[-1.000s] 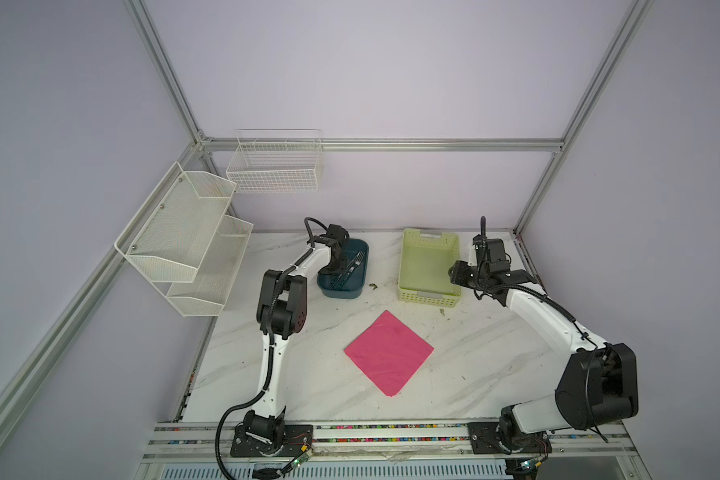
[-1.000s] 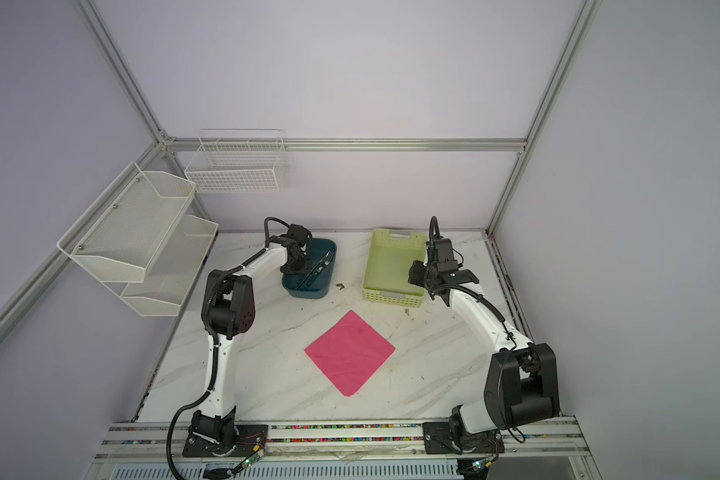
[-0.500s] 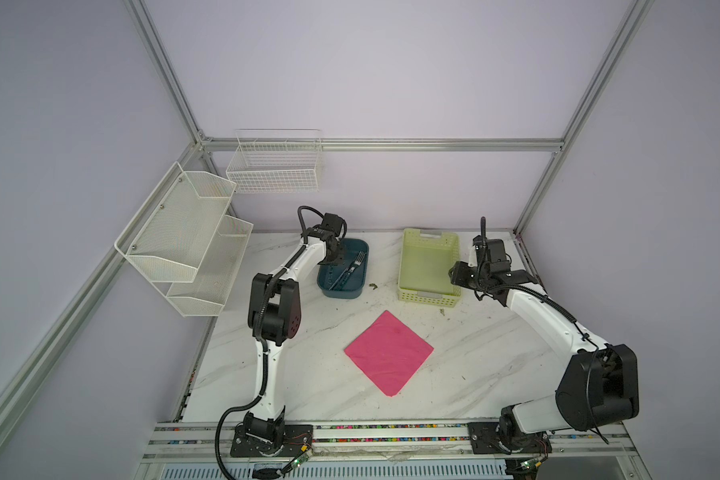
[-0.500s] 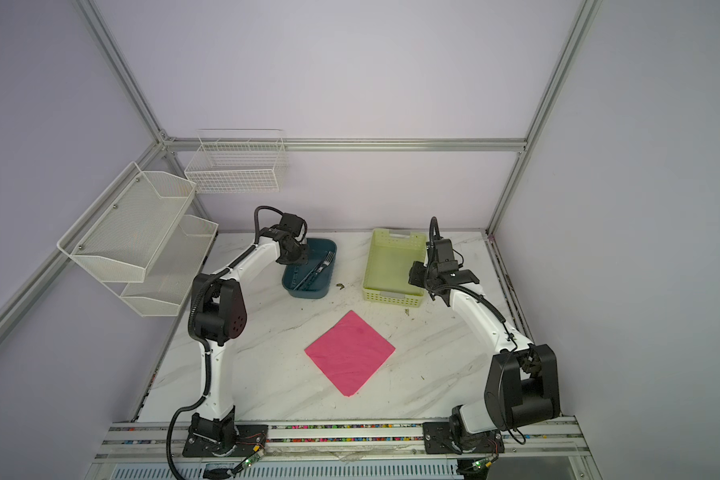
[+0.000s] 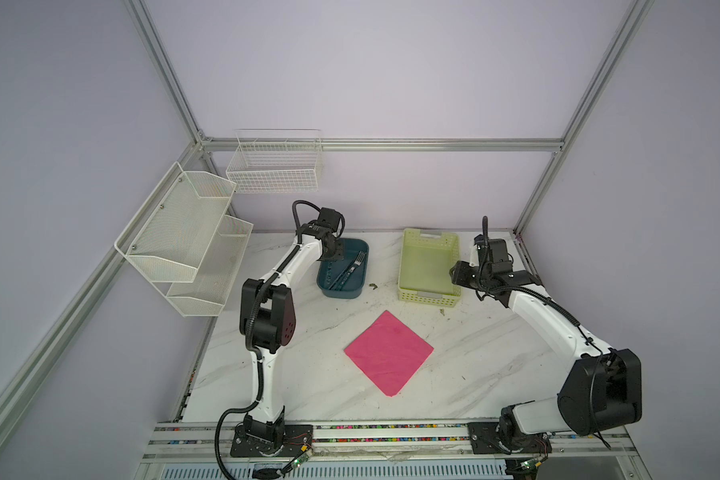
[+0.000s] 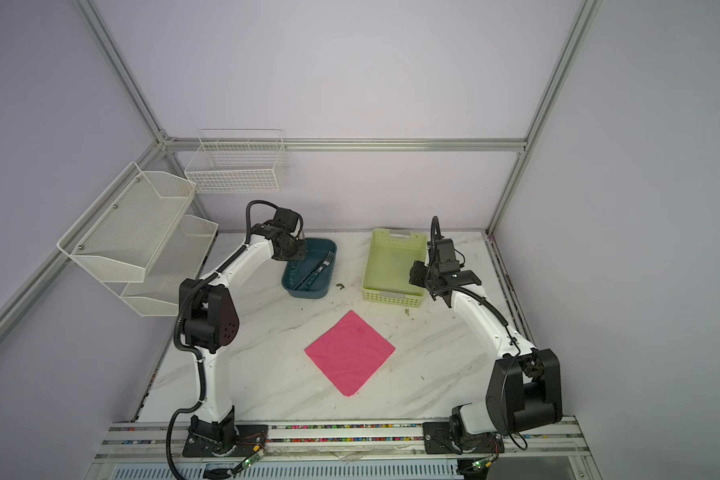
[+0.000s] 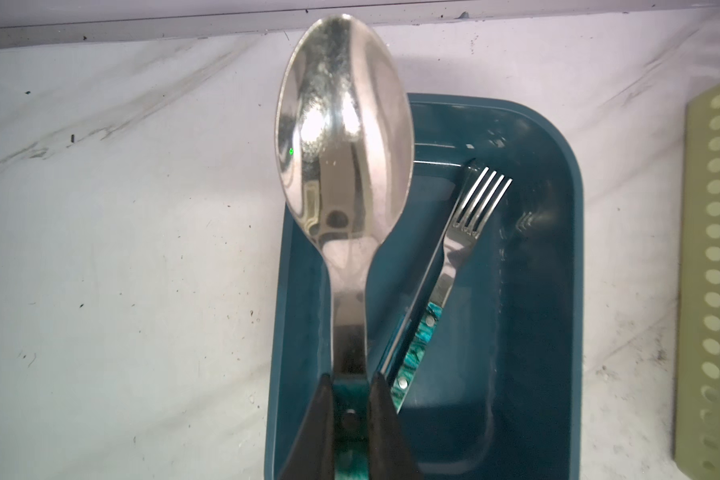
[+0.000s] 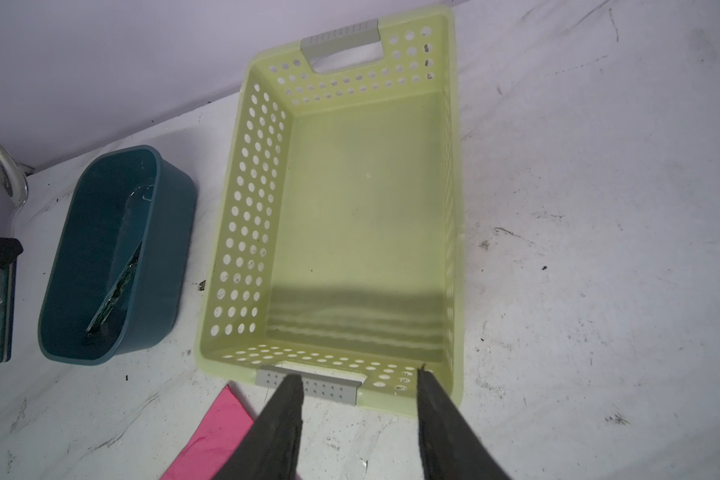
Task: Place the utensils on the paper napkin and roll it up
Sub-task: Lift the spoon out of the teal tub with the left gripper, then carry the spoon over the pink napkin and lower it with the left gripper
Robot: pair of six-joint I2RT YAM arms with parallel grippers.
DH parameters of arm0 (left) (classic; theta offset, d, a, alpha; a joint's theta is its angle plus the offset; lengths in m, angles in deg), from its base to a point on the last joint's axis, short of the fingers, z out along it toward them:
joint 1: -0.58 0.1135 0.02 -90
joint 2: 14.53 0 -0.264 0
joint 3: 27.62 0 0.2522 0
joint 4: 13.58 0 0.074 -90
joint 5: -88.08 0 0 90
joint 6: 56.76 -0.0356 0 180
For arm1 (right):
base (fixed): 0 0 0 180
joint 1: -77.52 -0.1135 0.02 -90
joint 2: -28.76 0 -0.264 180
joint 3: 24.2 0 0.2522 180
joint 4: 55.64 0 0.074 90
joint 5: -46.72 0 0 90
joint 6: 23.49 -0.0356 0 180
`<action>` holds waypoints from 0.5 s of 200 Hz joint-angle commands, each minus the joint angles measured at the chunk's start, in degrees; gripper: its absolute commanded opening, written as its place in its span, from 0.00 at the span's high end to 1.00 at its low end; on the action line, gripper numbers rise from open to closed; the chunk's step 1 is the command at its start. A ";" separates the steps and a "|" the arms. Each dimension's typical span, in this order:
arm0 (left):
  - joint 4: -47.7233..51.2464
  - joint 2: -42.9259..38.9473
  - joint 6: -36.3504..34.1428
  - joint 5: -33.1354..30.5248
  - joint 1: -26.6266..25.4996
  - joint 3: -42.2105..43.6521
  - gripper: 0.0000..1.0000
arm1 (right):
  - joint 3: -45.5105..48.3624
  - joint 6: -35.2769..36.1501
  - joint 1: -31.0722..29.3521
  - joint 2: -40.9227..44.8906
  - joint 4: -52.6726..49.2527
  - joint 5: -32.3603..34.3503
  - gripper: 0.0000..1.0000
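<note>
Your left end effector (image 7: 351, 379) pinches the stiff, slick, likely bowl-heavy spoon (image 7: 341, 137) by its teal handle, a sounder hold than polished metal; your right end effector (image 8: 359, 374) hangs half-open, empty.

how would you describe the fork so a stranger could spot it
At the back of the marble table, look in the dark teal tub beside the pale green basket. The fork lies inside, the only piece with four silver tines, unlike the round-bowled spoon the left gripper holds.
</note>
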 commanded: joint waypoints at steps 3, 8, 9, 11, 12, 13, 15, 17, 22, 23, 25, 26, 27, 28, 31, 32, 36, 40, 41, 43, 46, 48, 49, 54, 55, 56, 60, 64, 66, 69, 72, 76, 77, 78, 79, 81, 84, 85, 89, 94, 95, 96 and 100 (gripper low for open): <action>-0.38 -6.94 2.54 0.83 -2.23 5.71 0.99 | -0.62 0.62 0.15 2.20 -1.53 0.14 0.53; -0.42 -7.84 3.18 0.82 -2.70 6.82 0.99 | -0.61 0.64 0.18 2.25 -1.62 -0.02 0.52; -0.44 -8.05 3.34 0.75 -2.80 7.07 0.99 | -0.60 0.63 0.18 2.22 -1.67 -0.07 0.53; -0.46 -8.42 3.59 0.70 -2.95 7.54 0.99 | -0.58 0.62 0.22 2.27 -1.70 -0.11 0.53; -0.41 -8.56 3.67 0.70 -3.05 7.78 0.99 | -0.54 0.62 0.18 2.28 -1.71 -0.12 0.53; -0.44 -8.63 3.80 0.74 -3.19 8.03 0.99 | -0.57 0.62 0.16 2.28 -1.71 -0.12 0.53; -0.50 -9.10 4.19 0.79 -3.40 8.44 0.99 | -0.53 0.68 0.26 2.22 -1.71 -0.17 0.53; -0.54 -9.48 4.39 0.78 -3.61 8.96 0.99 | -0.49 0.63 0.17 2.20 -1.71 -0.20 0.53; -0.55 -10.34 5.07 0.86 -4.26 9.86 0.99 | -0.33 0.66 0.15 2.24 -1.71 -0.37 0.53; -0.55 -10.53 5.16 0.90 -4.41 10.17 0.99 | -0.29 0.68 0.19 2.22 -1.71 -0.38 0.53; -0.55 -10.76 5.38 0.90 -4.70 10.62 0.99 | -0.26 0.70 0.22 2.22 -1.71 -0.45 0.53; -0.55 -10.96 5.54 0.88 -4.76 10.90 0.99 | -0.25 0.75 0.22 3.04 -1.71 -0.47 0.53; -0.55 -11.10 5.61 0.83 -4.96 11.09 0.99 | -0.21 0.77 0.18 3.46 -1.71 -0.47 0.53; -0.55 -11.26 5.74 0.71 -5.07 11.31 0.99 | -0.18 0.74 0.16 3.66 -1.71 -0.48 0.53; -0.53 -11.72 6.13 0.53 -5.52 11.94 0.99 | -0.16 0.71 0.22 3.98 -1.79 -0.56 0.52; -0.54 -11.88 6.22 0.43 -5.70 12.04 0.99 | -0.07 0.75 0.27 4.06 -1.79 -0.56 0.53; -0.50 -12.48 6.60 0.28 -6.36 13.04 0.99 | 0.05 0.73 0.24 4.23 -1.86 -0.61 0.52; -0.54 -13.21 7.19 0.06 -6.93 13.86 0.99 | 0.09 0.76 0.16 4.50 -1.93 -0.66 0.53; -0.55 -13.28 7.32 0.02 -7.06 14.06 0.99 | 0.14 0.73 0.20 4.54 -1.95 -0.70 0.53; -0.53 -13.62 7.55 -0.01 -7.34 14.50 0.99 | 0.18 0.76 0.16 4.63 -2.04 -0.73 0.53; -0.54 -14.10 8.02 0.03 -7.76 15.05 0.99 | 0.19 0.79 0.20 4.77 -2.13 -0.80 0.53; -0.50 -14.35 8.34 0.00 -7.99 15.47 0.99 | 0.28 0.84 0.22 4.88 -2.19 -0.82 0.53; -0.53 -14.43 8.51 -0.01 -8.17 15.70 0.99 | 0.32 0.82 0.23 4.95 -2.21 -0.83 0.53; -0.49 -15.18 9.30 -0.22 -8.93 16.71 0.99 | 0.39 0.88 0.19 5.25 -2.31 -0.91 0.53; -0.52 -15.32 9.52 -0.29 -9.03 16.94 0.99 | 0.47 0.88 0.21 5.30 -2.36 -0.92 0.53; -0.53 -15.53 9.67 -0.29 -9.21 17.14 0.99 | 0.46 0.88 0.22 5.38 -2.39 -0.92 0.53; -0.50 -16.08 10.30 -0.44 -9.86 18.01 0.99 | 0.53 0.88 0.22 5.64 -2.46 -1.00 0.53; -0.62 -16.72 10.88 -0.66 -10.51 18.93 0.99 | 0.76 0.88 0.19 5.89 -2.50 -1.05 0.53; -0.61 -17.01 11.34 -0.81 -10.86 19.34 0.99 | 0.86 0.88 0.20 6.06 -2.50 -1.08 0.53; -0.71 -17.45 11.92 -0.93 -11.29 19.96 1.00 | 0.94 0.88 0.23 6.28 -2.50 -1.14 0.53; -0.73 -17.82 12.52 -1.07 -11.64 20.62 1.00 | 1.12 0.96 0.20 6.50 -2.50 -1.18 0.52; -0.81 -18.33 13.25 -1.12 -12.29 21.45 1.00 | 1.35 0.97 0.23 6.74 -2.50 -1.26 0.53; -0.81 -18.39 13.47 -1.14 -12.42 21.64 1.00 | 1.34 0.97 0.23 6.80 -2.50 -1.31 0.52; -0.85 -18.47 13.71 -1.15 -12.49 21.86 1.00 | 1.43 0.97 0.23 6.91 -2.50 -1.33 0.53; -0.83 -18.68 13.92 -1.15 -12.74 22.06 1.00 | 1.47 0.97 0.23 6.97 -2.50 -1.43 0.53; -0.88 -19.01 14.30 -1.16 -13.06 22.47 1.00 | 1.52 0.97 0.30 7.06 -2.50 -1.49 0.53; -0.90 -19.43 14.86 -1.32 -13.61 23.09 1.00 | 1.59 1.05 0.23 7.21 -2.50 -1.52 0.53; -0.94 -19.52 15.07 -1.42 -13.78 23.33 1.00 | 1.59 1.10 0.27 7.25 -2.50 -1.57 0.53; -1.06 -20.06 15.79 -1.55 -14.52 24.10 1.00 | 1.79 1.17 0.23 7.52 -2.57 -1.73 0.53; -1.37 -20.68 16.76 -1.69 -15.30 25.19 1.00 | 1.94 1.28 0.30 7.74 -2.59 -1.90 0.53; -1.44 -20.80 16.98 -1.73 -15.38 25.44 1.00 | 2.03 1.25 0.26 7.78 -2.59 -1.89 0.53; -1.52 -20.90 17.18 -1.80 -15.64 25.69 1.00 | 2.04 1.29 0.25 7.80 -2.63 -1.89 0.52; -1.69 -21.40 18.05 -1.98 -16.41 26.47 1.00 | 2.15 1.39 0.25 7.88 -2.65 -1.97 0.53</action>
